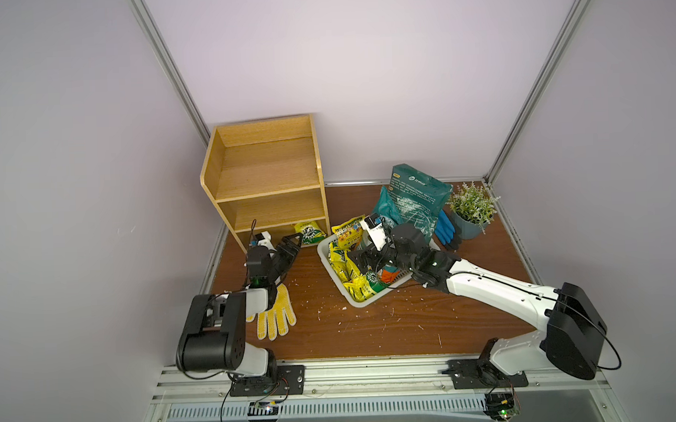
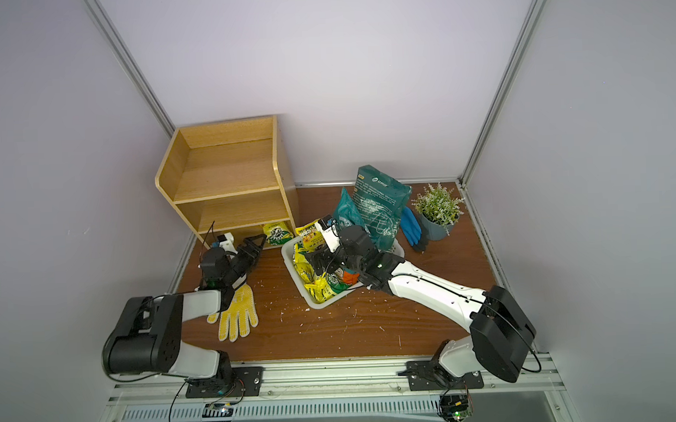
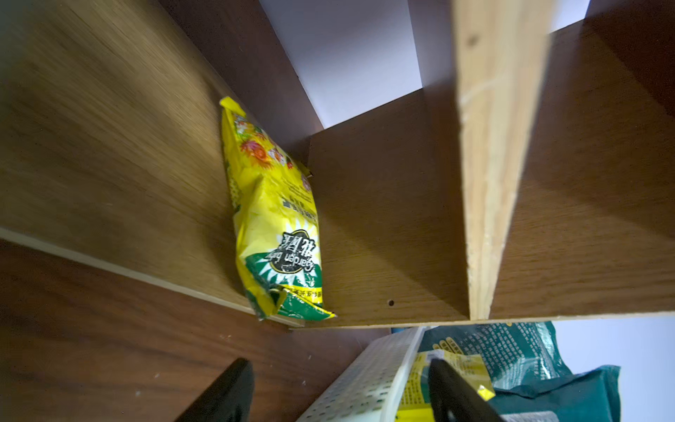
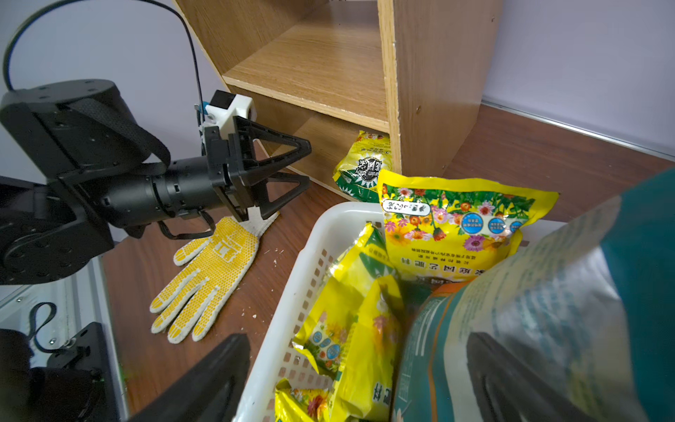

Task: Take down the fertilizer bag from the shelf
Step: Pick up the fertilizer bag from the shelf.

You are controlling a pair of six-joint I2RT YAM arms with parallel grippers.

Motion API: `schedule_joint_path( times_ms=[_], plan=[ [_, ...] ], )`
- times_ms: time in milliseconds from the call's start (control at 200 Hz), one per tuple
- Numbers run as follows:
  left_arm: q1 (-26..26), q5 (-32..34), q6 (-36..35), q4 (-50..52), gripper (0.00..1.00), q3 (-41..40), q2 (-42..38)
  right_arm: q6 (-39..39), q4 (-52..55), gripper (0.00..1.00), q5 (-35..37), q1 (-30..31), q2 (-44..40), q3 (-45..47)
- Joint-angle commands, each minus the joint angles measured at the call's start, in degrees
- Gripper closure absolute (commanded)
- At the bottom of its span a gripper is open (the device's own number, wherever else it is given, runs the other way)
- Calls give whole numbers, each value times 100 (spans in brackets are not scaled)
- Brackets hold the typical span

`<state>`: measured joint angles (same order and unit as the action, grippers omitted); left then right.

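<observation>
Just ahead of left gripper, fertilizer bag at bottom of shelf

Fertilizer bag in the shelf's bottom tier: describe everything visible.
The fertilizer bag is a crinkled glossy yellow plastic pouch: flower print at the far end, green band and black sunburst emblem at the near end. It lies in the bottom tier of the shelf, wedged against a side panel, near end at the front edge. The open left gripper is short of it.

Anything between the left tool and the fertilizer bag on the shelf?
Nothing: left wrist view shows only bare tabletop between left tool and fertilizer bag.
</observation>
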<state>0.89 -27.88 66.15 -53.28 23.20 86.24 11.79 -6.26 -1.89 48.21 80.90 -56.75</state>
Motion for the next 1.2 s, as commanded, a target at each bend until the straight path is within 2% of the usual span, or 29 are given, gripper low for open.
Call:
schedule_joint_path(
  times_ms=[0, 155, 280, 465, 611, 711, 776, 941, 1071, 1156, 1196],
  plan=[
    [-131, 21, 123, -481, 26, 157, 401, -113, -152, 1, 234, -9, -297, 109],
    [-147, 162, 161, -483, 32, 246, 816, -182, -95, 1, 389, -4, -419, 161],
    [-150, 292, 243, -482, 32, 296, 1095, -213, -119, 1, 491, -4, -479, 214],
    [-242, 166, 208, -482, 41, 829, 1614, -256, -103, 1, 488, -4, -418, 143],
    [-294, 199, 156, -482, 57, 1044, 1754, -287, -101, 1, 512, -2, -435, 160],
    [-293, 199, 104, -482, 87, 1012, 1758, -274, -133, 1, 530, 1, -483, 213],
    [-292, 204, 91, -482, 100, 910, 1707, -296, -150, 1, 543, -4, -495, 243],
    [-291, 235, 74, -473, 100, 503, 1210, -442, -160, 1, 518, -4, -465, 232],
    [-303, 200, 151, -398, 100, 99, 420, -805, -250, 1, 78, 4, -393, 197],
    [-299, 234, -15, 234, 100, -1, -280, -1199, -235, 1, -247, 74, -313, 61],
    [-299, 292, -238, 845, 100, 69, -715, -1437, -236, 1, -293, 135, -284, 5]
  ],
)
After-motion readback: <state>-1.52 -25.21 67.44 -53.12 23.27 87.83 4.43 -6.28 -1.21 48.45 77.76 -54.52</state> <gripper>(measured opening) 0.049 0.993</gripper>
